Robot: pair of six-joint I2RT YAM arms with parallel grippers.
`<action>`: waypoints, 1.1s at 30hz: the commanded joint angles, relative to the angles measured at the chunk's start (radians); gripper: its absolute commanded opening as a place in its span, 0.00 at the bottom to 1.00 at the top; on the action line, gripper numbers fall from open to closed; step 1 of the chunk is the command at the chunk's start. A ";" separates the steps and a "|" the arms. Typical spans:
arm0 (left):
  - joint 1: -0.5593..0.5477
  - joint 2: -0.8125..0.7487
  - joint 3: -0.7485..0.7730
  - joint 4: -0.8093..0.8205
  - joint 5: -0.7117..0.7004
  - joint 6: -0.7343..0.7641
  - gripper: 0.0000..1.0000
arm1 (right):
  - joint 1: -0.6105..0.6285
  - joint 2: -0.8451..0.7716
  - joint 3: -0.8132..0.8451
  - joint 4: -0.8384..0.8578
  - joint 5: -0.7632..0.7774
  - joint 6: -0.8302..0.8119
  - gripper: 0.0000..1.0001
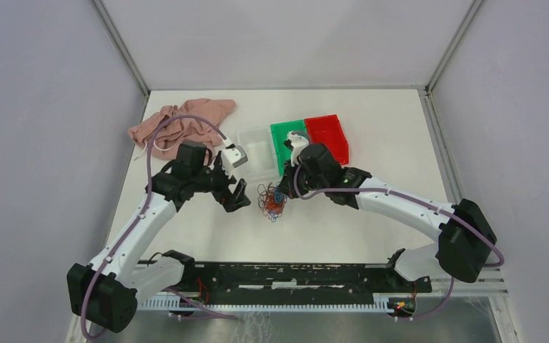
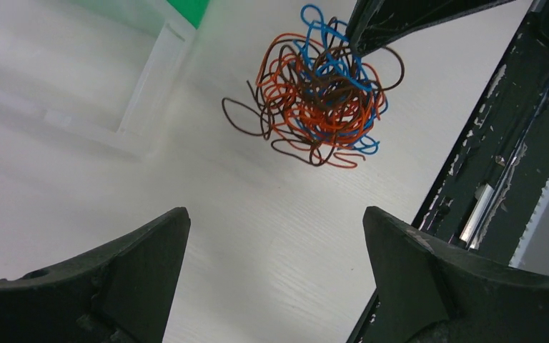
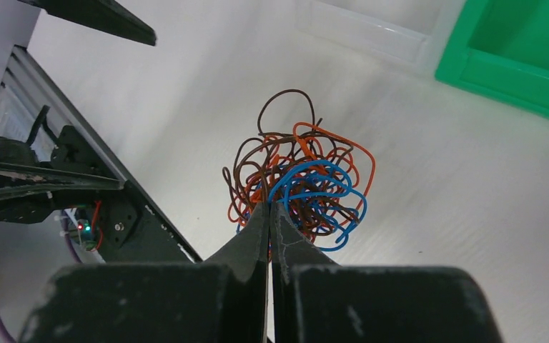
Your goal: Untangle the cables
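Note:
The cables [image 1: 272,201] are a small wad of curly orange-red, blue and dark brown wires held above the white table, between the two grippers. My right gripper [image 1: 284,191] is shut on the wad's right edge; in the right wrist view its closed tips [image 3: 269,209] pinch the wires [image 3: 300,182]. My left gripper [image 1: 239,196] is open and empty just left of the wad. In the left wrist view the wad [image 2: 314,89] hangs beyond the spread fingers [image 2: 154,246], with the right gripper's tip touching its top.
A clear bin [image 1: 257,150], a green bin [image 1: 288,139] and a red bin [image 1: 329,136] stand behind the wad. A pink cloth [image 1: 179,123] with a white cord lies at the back left. A black rail [image 1: 286,275] runs along the near edge.

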 commanded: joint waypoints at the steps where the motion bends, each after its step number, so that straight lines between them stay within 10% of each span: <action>1: -0.051 0.013 0.053 0.013 0.016 -0.003 0.96 | 0.017 -0.035 0.046 0.080 -0.069 0.052 0.00; 22: -0.070 0.117 0.081 0.077 0.133 -0.113 0.56 | 0.086 -0.015 0.036 0.219 -0.118 0.146 0.00; 33: -0.068 0.092 0.064 0.133 -0.016 -0.127 0.07 | 0.096 -0.062 -0.021 0.202 -0.070 0.152 0.00</action>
